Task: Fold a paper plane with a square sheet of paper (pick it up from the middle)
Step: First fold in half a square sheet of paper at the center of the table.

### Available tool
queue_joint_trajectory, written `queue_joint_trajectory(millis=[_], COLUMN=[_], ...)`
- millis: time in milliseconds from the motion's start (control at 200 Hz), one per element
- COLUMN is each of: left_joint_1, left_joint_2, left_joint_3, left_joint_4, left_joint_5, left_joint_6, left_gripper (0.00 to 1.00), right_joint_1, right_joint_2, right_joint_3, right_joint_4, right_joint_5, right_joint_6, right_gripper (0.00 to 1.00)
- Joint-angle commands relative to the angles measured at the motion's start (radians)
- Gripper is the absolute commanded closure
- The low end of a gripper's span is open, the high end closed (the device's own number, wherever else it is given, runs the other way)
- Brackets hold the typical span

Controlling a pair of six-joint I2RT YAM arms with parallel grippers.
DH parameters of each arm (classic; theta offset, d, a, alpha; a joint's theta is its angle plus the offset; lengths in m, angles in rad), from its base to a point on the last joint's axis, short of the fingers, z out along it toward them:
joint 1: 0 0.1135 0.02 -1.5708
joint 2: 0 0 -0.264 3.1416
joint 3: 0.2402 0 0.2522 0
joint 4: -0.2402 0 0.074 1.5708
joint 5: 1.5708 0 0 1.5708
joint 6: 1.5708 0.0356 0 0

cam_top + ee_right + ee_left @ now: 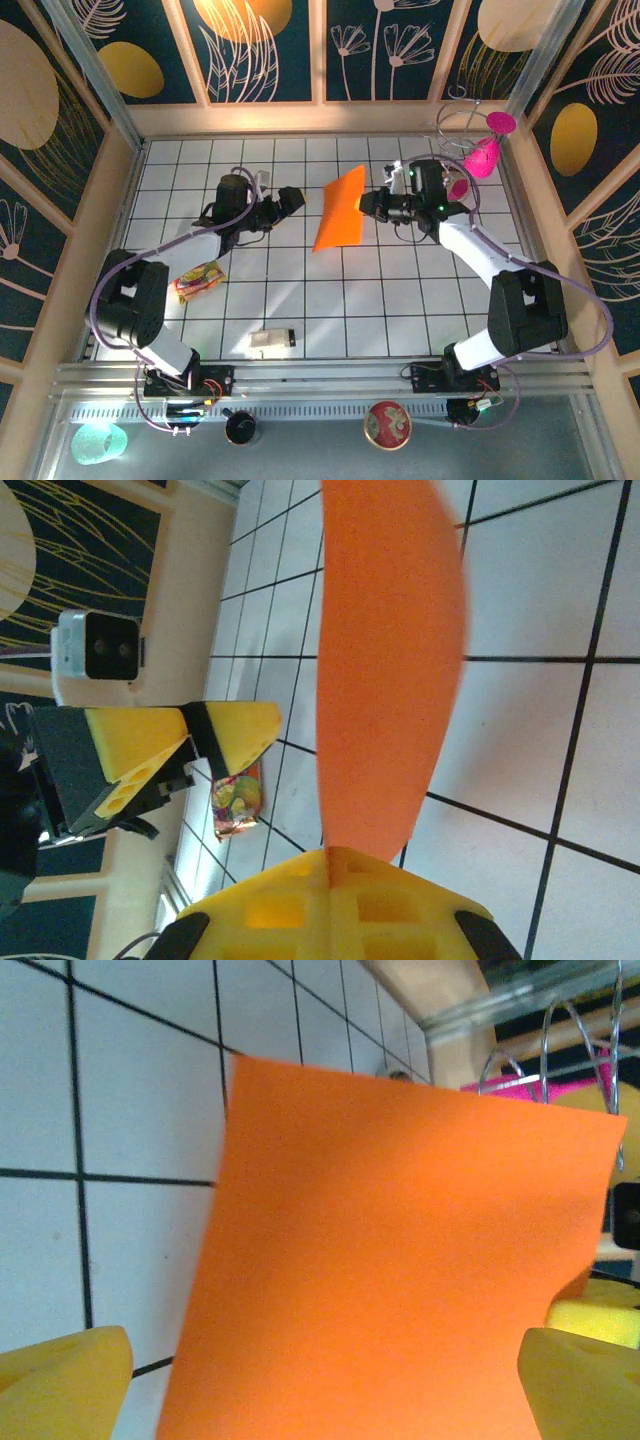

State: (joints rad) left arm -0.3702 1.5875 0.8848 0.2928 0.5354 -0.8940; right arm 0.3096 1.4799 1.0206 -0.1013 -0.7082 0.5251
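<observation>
The square sheet of paper (pixel 340 208) is bright orange and hangs tilted above the middle of the tiled table. My right gripper (pixel 368 206) is shut on its right edge. In the right wrist view the yellow fingers (pixel 400 910) press together with the sheet (pixel 385 660) pinched between them. My left gripper (pixel 296 200) stands open just left of the sheet and holds nothing. In the left wrist view the paper (pixel 400 1260) spans the space between the two spread yellow fingertips (pixel 60 1385). The paper plane is not folded yet.
A crinkled multicoloured wrapper (pixel 198 280) lies at the near left, and a small beige block (pixel 270 340) lies near the front edge. A wire rack with pink pieces (pixel 482 152) stands at the back right corner. Wooden walls ring the table.
</observation>
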Motion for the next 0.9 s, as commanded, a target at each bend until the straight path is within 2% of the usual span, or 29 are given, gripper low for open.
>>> queue_joint_trajectory(millis=[0,180,340,521,721,896], left_joint_1=[0.003,0.005,0.005,0.004,-0.001,-0.046], left_joint_2=[-0.053,-0.052,-0.031,-0.008,0.024,0.048], left_joint_3=[-0.016,-0.032,-0.062,-0.114,-0.141,-0.099], left_joint_4=[-0.058,-0.050,0.011,0.093,0.103,-0.023], left_joint_5=[-0.072,-0.043,0.020,0.064,0.070,0.006], left_joint_6=[0.070,0.063,0.020,-0.041,-0.062,0.003], left_gripper=[0.01,0.01,0.03,0.08,0.16,0.19], right_joint_1=[-0.003,0.032,0.094,0.126,0.122,0.105], right_joint_2=[-0.025,0.036,0.151,0.246,0.276,0.303], right_joint_3=[0.088,0.177,0.195,0.095,-0.038,-0.126], right_joint_4=[-0.207,-0.211,-0.133,0.094,0.232,0.304], right_joint_5=[0.046,0.009,-0.019,-0.105,-0.094,-0.074], right_joint_6=[-0.070,-0.023,0.015,0.092,0.118,0.129], right_gripper=[1.00,1.00,1.00,1.00,1.00,1.00])
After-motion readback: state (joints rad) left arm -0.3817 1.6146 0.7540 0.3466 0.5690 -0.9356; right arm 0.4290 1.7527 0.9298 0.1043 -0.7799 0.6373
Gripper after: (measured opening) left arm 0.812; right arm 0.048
